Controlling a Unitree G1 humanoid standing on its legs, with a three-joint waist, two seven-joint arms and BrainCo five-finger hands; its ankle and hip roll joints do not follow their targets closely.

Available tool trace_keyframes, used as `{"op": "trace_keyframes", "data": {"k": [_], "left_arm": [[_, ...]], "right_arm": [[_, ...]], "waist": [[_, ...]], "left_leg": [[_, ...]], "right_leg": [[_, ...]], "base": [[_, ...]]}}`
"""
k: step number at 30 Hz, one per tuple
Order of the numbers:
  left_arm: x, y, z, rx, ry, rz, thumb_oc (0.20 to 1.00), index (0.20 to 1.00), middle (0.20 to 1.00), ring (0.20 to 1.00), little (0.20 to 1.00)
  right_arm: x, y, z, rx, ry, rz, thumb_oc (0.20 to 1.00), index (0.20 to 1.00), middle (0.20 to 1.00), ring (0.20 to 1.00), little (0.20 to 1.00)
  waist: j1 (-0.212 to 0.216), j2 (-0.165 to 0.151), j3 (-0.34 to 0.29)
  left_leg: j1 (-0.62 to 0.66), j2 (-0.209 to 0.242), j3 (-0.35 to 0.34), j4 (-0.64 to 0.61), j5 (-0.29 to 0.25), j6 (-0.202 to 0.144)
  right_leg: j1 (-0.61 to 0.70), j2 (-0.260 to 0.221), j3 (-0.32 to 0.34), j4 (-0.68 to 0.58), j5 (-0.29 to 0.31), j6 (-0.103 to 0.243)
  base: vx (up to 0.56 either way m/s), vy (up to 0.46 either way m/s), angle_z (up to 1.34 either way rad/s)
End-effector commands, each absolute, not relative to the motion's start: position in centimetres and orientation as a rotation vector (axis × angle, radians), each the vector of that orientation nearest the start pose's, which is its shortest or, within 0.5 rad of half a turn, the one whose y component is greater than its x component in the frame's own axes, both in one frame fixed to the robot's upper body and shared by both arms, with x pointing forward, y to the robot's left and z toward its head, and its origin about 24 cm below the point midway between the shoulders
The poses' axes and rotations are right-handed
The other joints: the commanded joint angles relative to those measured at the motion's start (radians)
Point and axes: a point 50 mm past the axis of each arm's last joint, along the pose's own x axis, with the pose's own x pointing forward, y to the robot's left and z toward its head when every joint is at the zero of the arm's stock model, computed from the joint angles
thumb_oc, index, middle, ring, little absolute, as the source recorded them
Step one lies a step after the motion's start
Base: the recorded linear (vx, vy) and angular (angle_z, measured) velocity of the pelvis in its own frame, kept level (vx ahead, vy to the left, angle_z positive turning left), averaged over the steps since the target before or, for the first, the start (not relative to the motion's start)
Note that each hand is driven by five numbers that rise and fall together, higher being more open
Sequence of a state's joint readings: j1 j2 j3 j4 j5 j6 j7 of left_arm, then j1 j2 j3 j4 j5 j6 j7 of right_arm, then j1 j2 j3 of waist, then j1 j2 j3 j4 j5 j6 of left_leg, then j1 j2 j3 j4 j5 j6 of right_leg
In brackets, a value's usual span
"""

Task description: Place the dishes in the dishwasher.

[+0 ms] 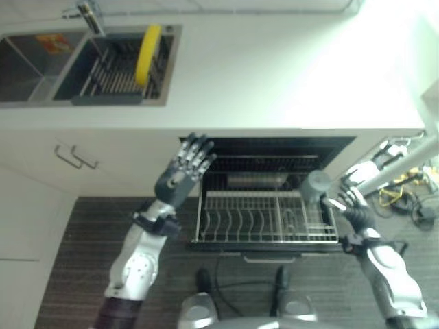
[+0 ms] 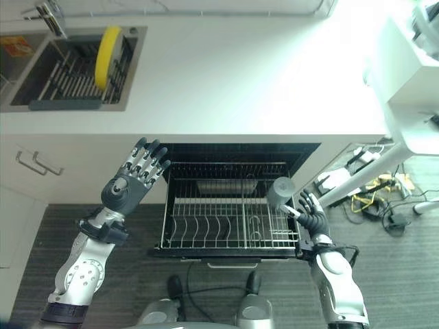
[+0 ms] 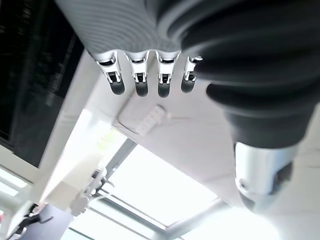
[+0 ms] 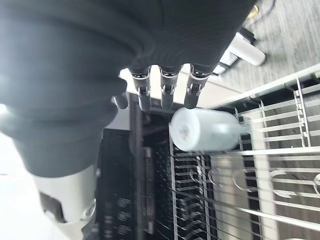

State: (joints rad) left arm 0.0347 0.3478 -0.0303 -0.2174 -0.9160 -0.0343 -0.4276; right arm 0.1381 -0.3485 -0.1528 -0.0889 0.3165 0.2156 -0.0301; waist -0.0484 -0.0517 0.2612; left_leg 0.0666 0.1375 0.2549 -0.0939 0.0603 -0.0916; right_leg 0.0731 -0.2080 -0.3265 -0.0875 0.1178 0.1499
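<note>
Fingers (image 4: 167,92) of the right hand (image 2: 312,218) are straight and relaxed, beside a grey cup (image 2: 280,191) at the right edge of the pulled-out dishwasher rack (image 2: 230,223), centre frame. The left hand (image 2: 134,176) is raised, spread, holding nothing. A yellow plate (image 2: 105,48) stands in the sink (image 2: 75,104), upper left of the worktop (image 2: 260,82).

You will find no legible text or numbers. An orange label (image 1: 53,43) in the sink's left basin (image 1: 27,72) perhaps carries print, but it is too blurred to read.
</note>
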Motion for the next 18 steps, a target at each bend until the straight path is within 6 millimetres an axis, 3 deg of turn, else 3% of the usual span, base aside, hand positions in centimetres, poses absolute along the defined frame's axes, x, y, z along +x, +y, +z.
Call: {"op": "trace_keyframes", "data": {"k": [1,3,7,9,10,11,12,14,15,18], "left_arm": [[23.6,18.5,13.7,-0.428,-0.485,-0.541,1.000,1.000,1.000,1.000,1.000],[23.2,19.1,14.0,-0.421,-0.493,-0.527,1.000,1.000,1.000,1.000,1.000],[22.3,20.2,14.1,-0.376,-0.499,-0.482,1.000,1.000,1.000,1.000,1.000],[21.8,20.8,13.9,-0.361,-0.498,-0.447,1.000,1.000,1.000,1.000,1.000],[21.5,21.4,13.6,-0.379,-0.491,-0.427,1.000,1.000,1.000,1.000,1.000],[21.3,21.9,13.5,-0.416,-0.491,-0.418,1.000,1.000,1.000,1.000,1.000],[21.5,22.0,13.6,-0.417,-0.516,-0.414,1.000,1.000,1.000,1.000,1.000],[21.7,21.8,13.4,-0.382,-0.507,-0.425,1.000,1.000,1.000,1.000,1.000],[22.0,21.2,12.9,-0.376,-0.493,-0.435,1.000,1.000,1.000,1.000,1.000],[22.5,21.5,12.7,-0.369,-0.452,-0.408,1.000,1.000,1.000,1.000,1.000]], "right_arm": [[24.1,-25.7,8.7,-0.091,-0.029,-0.164,1.000,1.000,1.000,1.000,1.000],[23.1,-26.3,9.3,-0.109,-0.065,-0.216,1.000,1.000,1.000,1.000,1.000],[22.5,-26.0,10.2,-0.085,-0.142,-0.234,1.000,1.000,1.000,1.000,1.000],[22.1,-25.8,10.6,-0.094,-0.182,-0.217,1.000,1.000,1.000,1.000,1.000],[21.8,-25.7,10.8,-0.107,-0.201,-0.209,1.000,1.000,1.000,1.000,1.000],[21.7,-25.6,11.2,-0.131,-0.221,-0.201,1.000,1.000,1.000,1.000,1.000],[21.8,-25.4,11.8,-0.156,-0.252,-0.196,1.000,1.000,1.000,1.000,1.000],[22.2,-25.5,12.6,-0.123,-0.274,-0.181,1.000,1.000,1.000,1.000,1.000],[23.1,-25.0,12.9,-0.112,-0.296,-0.183,1.000,1.000,1.000,1.000,1.000],[23.8,-24.2,12.8,-0.113,-0.305,-0.137,1.000,1.000,1.000,1.000,1.000]], "waist": [[0.010,0.013,-0.021],[0.020,0.004,-0.034],[0.026,-0.006,-0.046],[0.041,0.002,-0.045],[0.055,0.012,-0.049],[0.068,0.029,-0.057],[0.074,0.054,-0.066],[0.082,0.059,-0.076],[0.099,0.035,-0.091],[0.134,0.019,-0.110]], "left_leg": [[0.044,0.040,0.023,0.014,-0.065,-0.018],[0.053,0.004,-0.003,0.012,-0.089,0.001],[0.083,-0.067,-0.033,0.007,-0.130,0.021],[0.093,-0.085,-0.038,0.007,-0.147,0.026],[0.091,-0.100,-0.034,0.007,-0.148,0.042],[0.074,-0.116,-0.039,0.007,-0.144,0.073],[0.035,-0.129,-0.072,0.007,-0.119,0.100],[0.005,-0.157,-0.100,0.007,-0.099,0.115],[-0.034,-0.209,-0.092,0.007,-0.084,0.128],[-0.088,-0.210,-0.025,0.016,-0.049,0.105]], "right_leg": [[-0.002,-0.113,0.024,0.077,-0.050,0.101],[0.005,-0.131,0.028,0.086,-0.029,0.106],[-0.043,-0.197,0.038,0.098,0.130,0.112],[-0.067,-0.201,0.008,0.128,0.157,0.112],[-0.073,-0.181,-0.024,0.189,0.129,0.112],[-0.066,-0.130,-0.036,0.297,0.042,0.100],[-0.075,-0.016,0.002,0.452,-0.055,0.060],[-0.074,0.100,0.048,0.561,-0.109,0.047],[-0.034,0.197,0.094,0.537,-0.099,0.055],[0.119,0.180,0.066,0.317,-0.189,0.023]], "base": [[0.09,0.236,-0.01],[0.14,0.256,0.08],[0.15,0.254,0.12],[0.04,0.312,-0.42],[-0.10,0.487,-0.84],[-0.23,0.616,-0.82],[-0.23,0.522,-0.71],[-0.24,0.278,-0.06],[-0.25,0.106,0.47],[-0.10,-0.101,-0.13]]}}
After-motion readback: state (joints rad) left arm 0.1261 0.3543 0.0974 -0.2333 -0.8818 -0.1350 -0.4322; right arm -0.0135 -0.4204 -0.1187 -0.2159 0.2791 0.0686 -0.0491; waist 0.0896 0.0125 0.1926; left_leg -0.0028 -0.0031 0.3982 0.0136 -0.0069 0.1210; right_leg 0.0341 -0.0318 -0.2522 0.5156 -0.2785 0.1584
